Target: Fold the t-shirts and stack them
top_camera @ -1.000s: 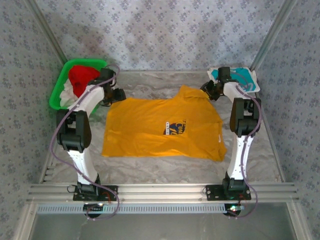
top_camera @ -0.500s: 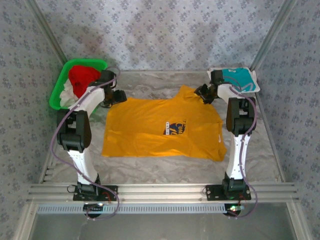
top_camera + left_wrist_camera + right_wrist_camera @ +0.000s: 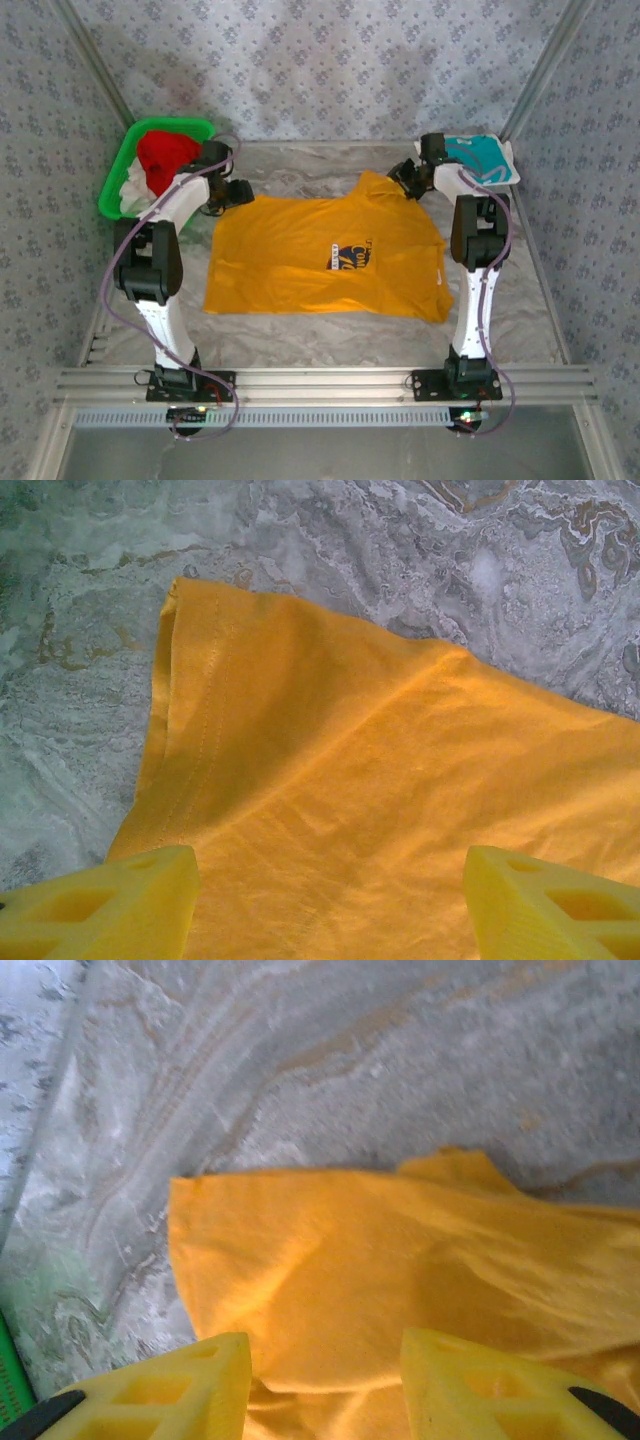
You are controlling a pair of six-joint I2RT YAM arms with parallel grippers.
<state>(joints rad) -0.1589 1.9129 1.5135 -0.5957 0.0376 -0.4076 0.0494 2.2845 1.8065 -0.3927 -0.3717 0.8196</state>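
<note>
The yellow t-shirt [image 3: 330, 255] lies spread flat in the middle of the table [image 3: 300, 325], print up, and the teal t-shirt [image 3: 487, 155] sits in the far right corner, opposite the green basket [image 3: 175, 123] at far left. The left arm [image 3: 178, 205] hovers at the yellow shirt's far left sleeve, jaws wide apart above the cloth. The right arm [image 3: 470, 225] is over the far right sleeve, jaws apart too, clamping nothing.

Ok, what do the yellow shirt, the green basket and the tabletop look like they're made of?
Yellow-orange t-shirt: soft knit cloth, probably cotton, matte; it wrinkles and shows a stitched hem. Green basket: apparently moulded plastic, evenly coloured, with a stiff, smooth rim. Table: grey marbled surface, maybe printed laminate or sheet rather than stone; unclear.
</note>
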